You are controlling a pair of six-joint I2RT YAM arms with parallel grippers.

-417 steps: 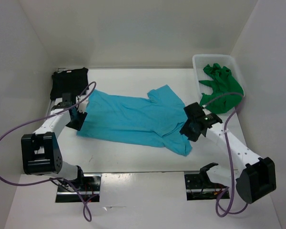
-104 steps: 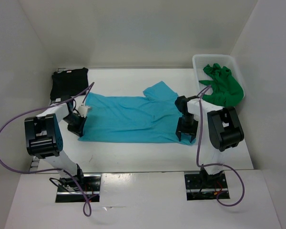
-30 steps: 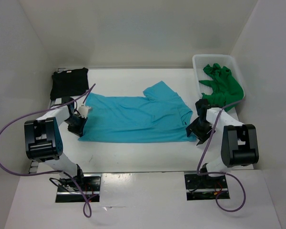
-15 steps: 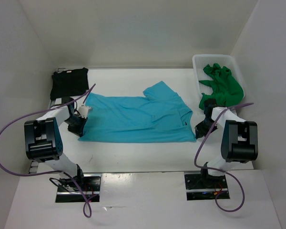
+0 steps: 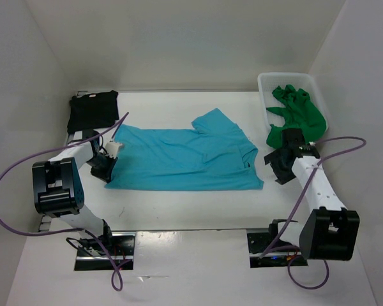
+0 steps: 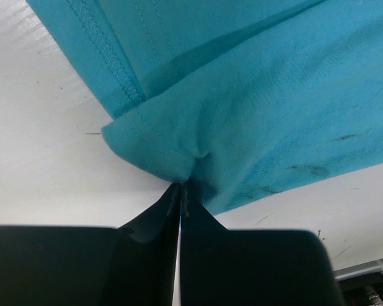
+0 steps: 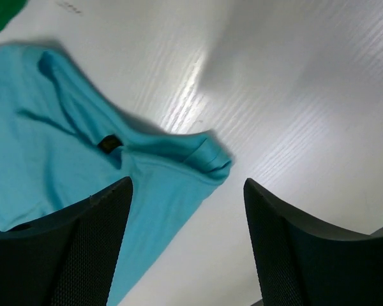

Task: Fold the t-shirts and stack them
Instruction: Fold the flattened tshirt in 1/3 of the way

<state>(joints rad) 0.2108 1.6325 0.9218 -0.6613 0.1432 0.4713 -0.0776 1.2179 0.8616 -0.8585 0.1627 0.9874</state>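
So, top cam first, where's everything sitting? (rik)

The turquoise shirt [image 5: 185, 159] lies spread flat in the middle of the bench [image 5: 179, 210], one sleeve poking toward the far side. The black shirt [image 5: 92, 109] sits folded in the far left corner, just clear of it. The green shirt [image 5: 298, 113] is bunched up in the white basket [image 5: 263, 80] at far right, with a bit hanging over the near rim. The left end effector [image 5: 105, 171] is down at the turquoise shirt's near left corner. The right end effector [image 5: 277, 171] sits just off the shirt's right edge, below the basket. (jo)

Left wrist cam? (rik)

Clamped shut on cloth. The left end effector [image 6: 180, 191] has its two black tips pressed together on a small pucker of the turquoise shirt [image 6: 274, 95], right where the hem doubles over. A stitched edge runs up to the left, there's bare bench either side, and the fabric has a few dark marks. (jo)

And the right one? (rik)

Wide open, holding nothing. The right end effector [image 7: 186, 191] hangs over bare bench right beside the shirt's rolled corner, with no cloth between the jaws. A small dark tag [image 7: 108, 143] shows a little way in from that corner, and there's a sliver of green cloth at the top left. (jo)
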